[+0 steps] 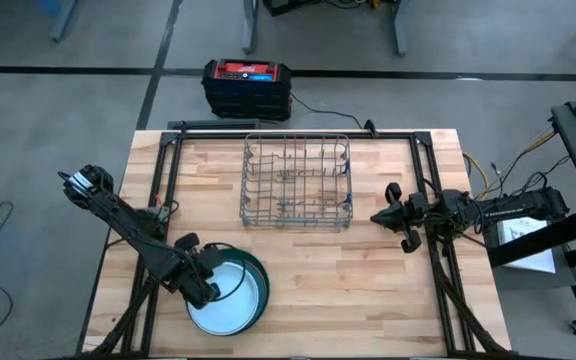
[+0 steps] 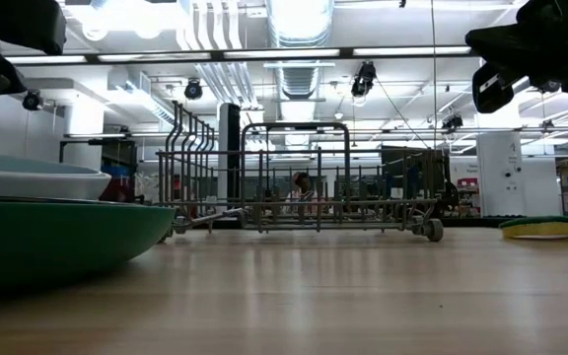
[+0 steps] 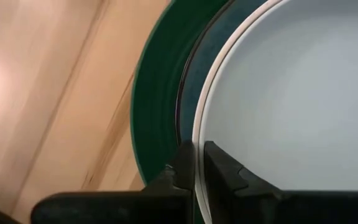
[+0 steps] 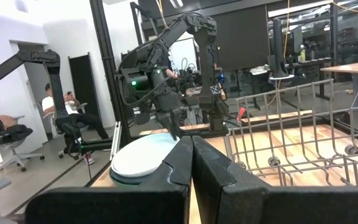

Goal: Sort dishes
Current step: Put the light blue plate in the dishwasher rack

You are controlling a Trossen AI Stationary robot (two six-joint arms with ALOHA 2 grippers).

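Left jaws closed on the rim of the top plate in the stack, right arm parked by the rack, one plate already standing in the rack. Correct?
Not quite. The wire rack is empty in the high view; no plate stands in it. The rest holds: the left gripper is closed on the rim of the pale blue plate atop the stack, per the left wrist view, and the right gripper waits beside the rack.

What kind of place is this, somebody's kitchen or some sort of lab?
Most likely a robotics lab or workshop, not a kitchen: exposed ceiling ducts and strip lights overhead, robot arms bolted to a wooden table, and a person seated among office chairs behind.
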